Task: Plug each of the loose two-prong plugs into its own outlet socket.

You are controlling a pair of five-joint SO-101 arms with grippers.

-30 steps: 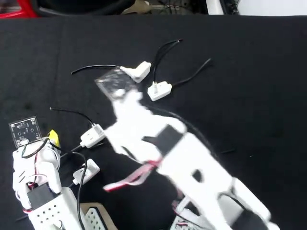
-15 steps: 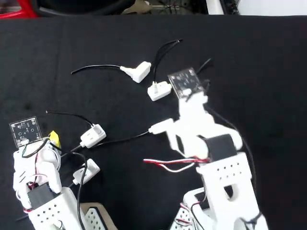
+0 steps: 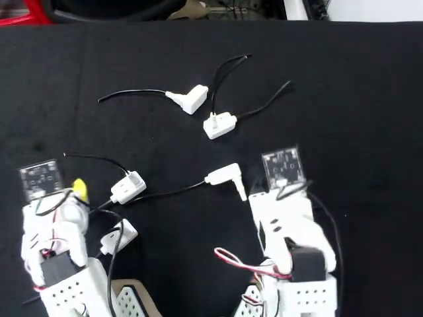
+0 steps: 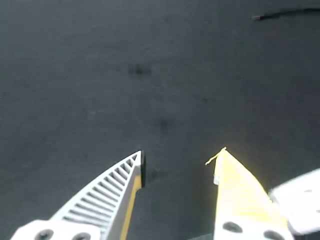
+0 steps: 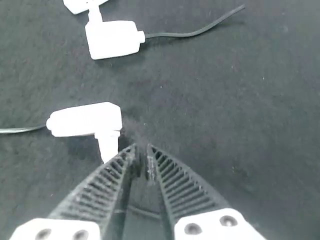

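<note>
Several white two-prong plugs and outlet sockets with black cords lie on the black table. Two are at the back, a wedge-shaped plug (image 3: 190, 98) and a blocky outlet socket. An L-shaped plug (image 3: 227, 177) (image 5: 85, 121) lies in the middle, just beside the tips of my right gripper (image 3: 254, 198) (image 5: 142, 150), which is shut and holds nothing. At the front left, my left gripper (image 3: 74, 191) (image 4: 180, 162) hangs open over bare cloth. A white outlet socket (image 3: 127, 187) (image 4: 300, 200) lies close beside its yellow finger (image 4: 235, 195), and one more (image 3: 120, 234) sits nearer the front edge.
Thin black cords (image 3: 129, 92) trail across the back and middle of the table. A tan block with a white perforated part (image 3: 129, 300) sits at the front edge between the arm bases. Red objects (image 3: 20, 10) lie beyond the far edge.
The right arm has swung to the right, over the middle of the table. The L-shaped plug and its cord now lie free in the middle. The left arm shifted slightly.
</note>
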